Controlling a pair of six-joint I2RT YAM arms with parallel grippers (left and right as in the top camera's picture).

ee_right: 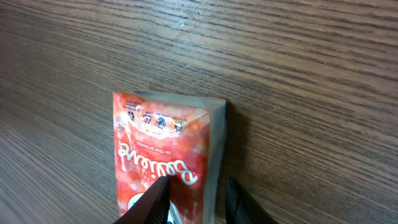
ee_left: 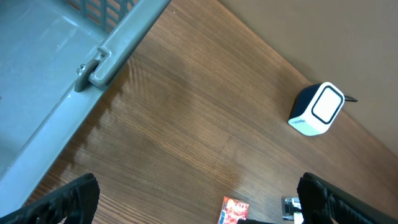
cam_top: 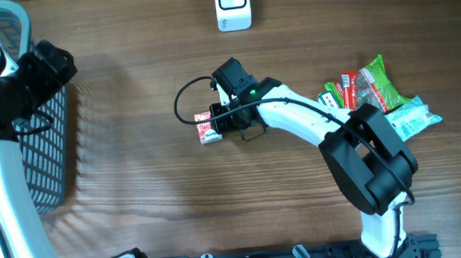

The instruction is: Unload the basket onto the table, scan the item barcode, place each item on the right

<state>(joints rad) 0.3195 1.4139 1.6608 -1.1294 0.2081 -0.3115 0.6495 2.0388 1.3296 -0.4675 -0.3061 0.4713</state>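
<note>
i see the right gripper (ee_right: pixel 196 200) part open astride the right-hand edge of the red snack packet (ee_right: pixel 161 143), one finger on its printed face, the other by its side. the packet lies near the middle of the tabletop (cam_top: pixel 138 210), below the white barcode scanner (cam_top: pixel 232 3) at the far edge. my left gripper (ee_left: pixel 199 205) hangs spread wide and empty by the grey basket (cam_top: pixel 47 152) at the left edge.

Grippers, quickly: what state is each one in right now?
Left gripper: open, jaws wide apart, holding nothing.
Right gripper: jaws part open astride the edge of the red packet.
</note>
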